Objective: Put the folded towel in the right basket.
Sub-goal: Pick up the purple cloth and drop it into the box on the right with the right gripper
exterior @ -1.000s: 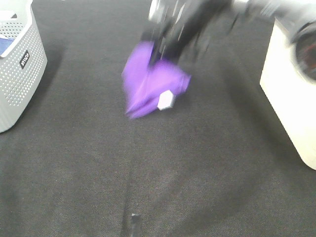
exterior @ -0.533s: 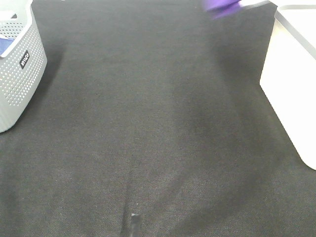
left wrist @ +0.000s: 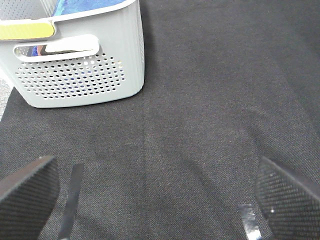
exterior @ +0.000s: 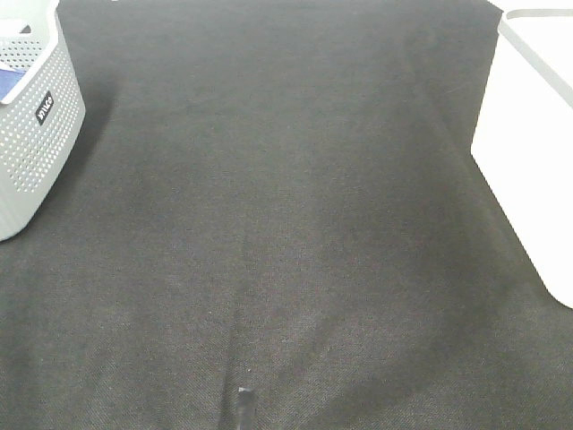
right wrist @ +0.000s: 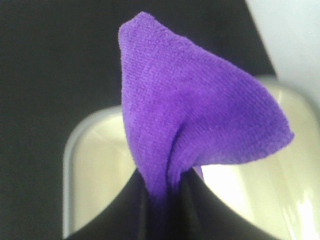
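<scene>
Overhead cam first: I've got the dark tabletop (exterior: 286, 224) with the right basket (exterior: 528, 152), a cream one, sitting at its edge. The grey basket (exterior: 36, 125) is well apart from the right basket, clear across the tabletop, with something blue in it. There's a small dark stub (exterior: 242, 405) too, well apart from the right basket, and I can't tell what it is. Neither arm shows in this view.

Left wrist cam: the left tool (left wrist: 160, 200) is spread wide, with its two carbon-look fingers (left wrist: 25, 190) far apart and nothing but bare tabletop between them. The grey basket sits on the tabletop beyond the fingertips. It has perforated walls, a handle slot and a yellow strip (left wrist: 25, 31) on the rim, and there's blue cloth (left wrist: 85, 6) inside.

Right wrist cam: the right tool (right wrist: 162, 205) is pinched tight on the towel (right wrist: 190, 110). The towel is purple, bunched into a peak and squeezed between the dark fingers. It's right over the right basket's open mouth, with the pale rim and inside visible past the cloth. I can't tell if it's touching the basket.
</scene>
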